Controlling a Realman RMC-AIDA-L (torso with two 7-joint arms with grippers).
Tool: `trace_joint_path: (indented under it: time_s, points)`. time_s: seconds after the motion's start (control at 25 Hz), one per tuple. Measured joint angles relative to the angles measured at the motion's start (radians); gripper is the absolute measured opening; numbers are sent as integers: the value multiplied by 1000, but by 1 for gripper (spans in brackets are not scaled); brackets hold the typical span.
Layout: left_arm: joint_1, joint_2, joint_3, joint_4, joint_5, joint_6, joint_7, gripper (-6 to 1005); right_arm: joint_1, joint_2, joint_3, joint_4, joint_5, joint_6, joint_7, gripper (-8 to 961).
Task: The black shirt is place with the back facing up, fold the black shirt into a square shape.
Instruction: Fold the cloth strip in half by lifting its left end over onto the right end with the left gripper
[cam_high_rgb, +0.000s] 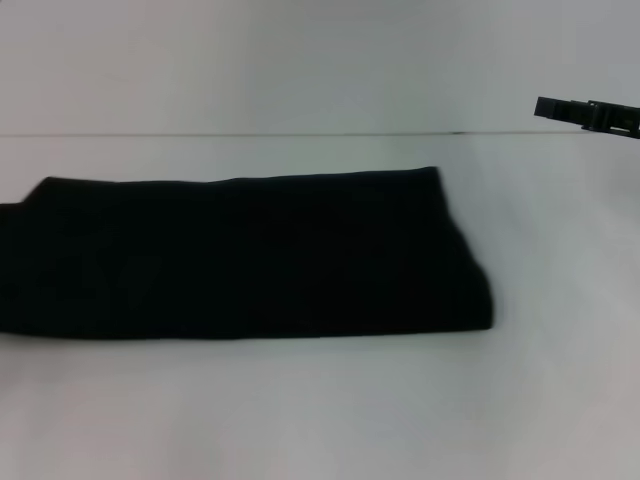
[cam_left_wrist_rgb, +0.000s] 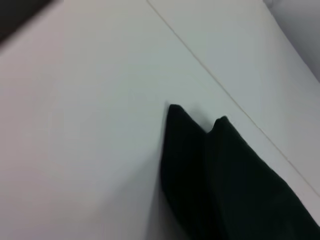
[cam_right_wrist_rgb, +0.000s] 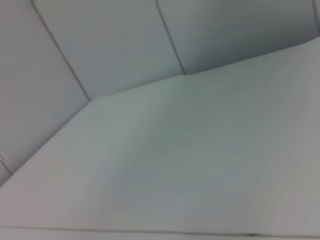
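Black shirt (cam_high_rgb: 240, 255) lies as a long folded band on white table (cam_high_rgb: 320, 420), not yet square (crosswise fold pending); right gripper (cam_high_rgb: 590, 114) raised clear, finger state indiscernible.

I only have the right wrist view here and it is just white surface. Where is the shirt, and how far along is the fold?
Observer: On the head view the black shirt lies as a long folded band across the white table, running off the robot's left edge of the picture. Not yet a square.
Operator: Is either arm on it?
Observer: No. The right gripper is at the far right, away from the cloth; only part of it shows.
Operator: And the left?
Observer: The left gripper itself is not visible anywhere. Its wrist camera shows one end of the shirt, with two cloth corners side by side.
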Motion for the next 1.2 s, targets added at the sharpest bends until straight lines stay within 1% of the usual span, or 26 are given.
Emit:
trace_joint_path:
  time_s: [0.12, 0.24, 0.28, 0.36, 0.4, 0.48, 0.52, 0.56, 0.6, 0.64, 0.68, 0.72, 0.76, 0.8, 0.84, 0.92, 0.96, 1.0, 1.04, 1.08, 1.12, 1.2]
  points:
    - [15, 11, -28, 30, -1, 31, 1, 52, -5, 3, -2, 1, 18, 18, 0, 655]
    - [-11, 25, -36, 39, -18, 77, 2, 56, -14, 5, -3, -3, 24, 21, 0, 654]
    - [-37, 33, -34, 35, -34, 105, 4, 57, -21, 5, -1, -4, 24, 20, 0, 654]
    - [-96, 44, -23, 16, -65, 163, 13, 59, -39, 3, 7, -5, 25, 21, 0, 654]
    - [-142, 49, -13, -5, -85, 198, 23, 60, -53, -1, 15, -8, 27, 23, 0, 654]
    - [-232, 50, 25, -58, -118, 246, 43, 62, -86, -7, 33, -18, 39, 16, 0, 654]
    - [-289, 46, 57, -96, -129, 258, 54, 64, -104, -10, 38, -28, 52, 10, 0, 654]
    - [-325, 41, 79, -122, -135, 258, 60, 65, -128, -12, 42, -43, 67, 2, 0, 653]
    - [-370, 31, 108, -153, -139, 255, 67, 66, -147, -14, 43, -56, 81, -6, 0, 653]
    - [-418, 15, 140, -184, -142, 243, 74, 67, -168, -18, 43, -70, 94, -20, 0, 653]
    - [-463, -9, 173, -201, -141, 217, 77, 68, -189, -23, 43, -83, 107, -38, 0, 653]
    - [-492, -27, 196, -210, -140, 200, 78, 69, -204, -28, 44, -90, 115, -50, 0, 653]
    - [-523, -61, 232, -213, -138, 160, 76, 70, -216, -34, 44, -93, 121, -62, 0, 653]
    - [-541, -91, 264, -216, -138, 113, 75, 71, -230, -43, 44, -96, 131, -77, 0, 653]
    - [-552, -126, 297, -220, -138, 66, 73, 73, -241, -51, 44, -97, 138, -87, -1, 653]
    - [-557, -186, 337, -249, -151, -46, 85, 75, -256, -59, 44, -98, 144, -99, -4, 653]
    - [-555, -206, 346, -285, -167, -104, 107, 76, -260, -61, 43, -98, 144, -100, -6, 653]
    - [-556, -212, 345, -346, -203, -151, 145, 77, -262, -62, 40, -99, 144, -103, -8, 653]
    - [-557, -213, 339, -429, -258, -208, 210, 78, -262, -63, 36, -99, 142, -107, -9, 653]
    - [-557, -213, 332, -513, -316, -238, 279, 79, -262, -64, 32, -99, 138, -112, -9, 653]
    - [-551, -214, 318, -588, -371, -250, 369, 80, -262, -65, 29, -99, 132, -117, -9, 653]
    - [-534, -218, 297, -674, -444, -231, 494, 83, -256, -67, 24, -99, 109, -126, -4, 652]
